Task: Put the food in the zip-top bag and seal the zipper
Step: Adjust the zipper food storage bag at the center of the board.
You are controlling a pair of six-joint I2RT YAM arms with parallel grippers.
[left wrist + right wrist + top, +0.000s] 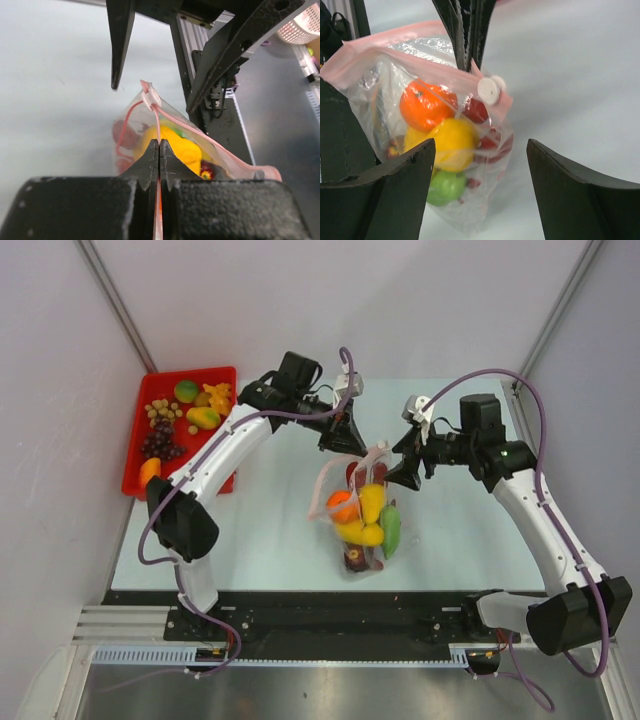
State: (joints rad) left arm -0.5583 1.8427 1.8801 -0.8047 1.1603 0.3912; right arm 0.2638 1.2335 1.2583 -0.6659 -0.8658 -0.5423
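Observation:
The zip-top bag (pixel 362 540) hangs over the table's middle, holding an orange fruit (pixel 424 106), a yellow one (pixel 451 142) and a green one (pixel 445 187). My left gripper (pixel 352 445) is shut on the pink zipper strip (pixel 200 132) from the side and holds the bag up; its jaws pinch the strip (pixel 159 142). The white slider (pixel 489 89) sits at the end of the strip, just beyond the left fingers (pixel 467 30). My right gripper (pixel 400 475) is open and empty, close beside the slider end, its fingers either side of the bag's upper part.
A red tray (pixel 135 455) at the far left of the table holds more food: a mango-like piece (pixel 203 417), dark grapes (pixel 160 440) and several others. The left arm's white link crosses the tray's right edge. A white basket (pixel 305 25) lies off the table.

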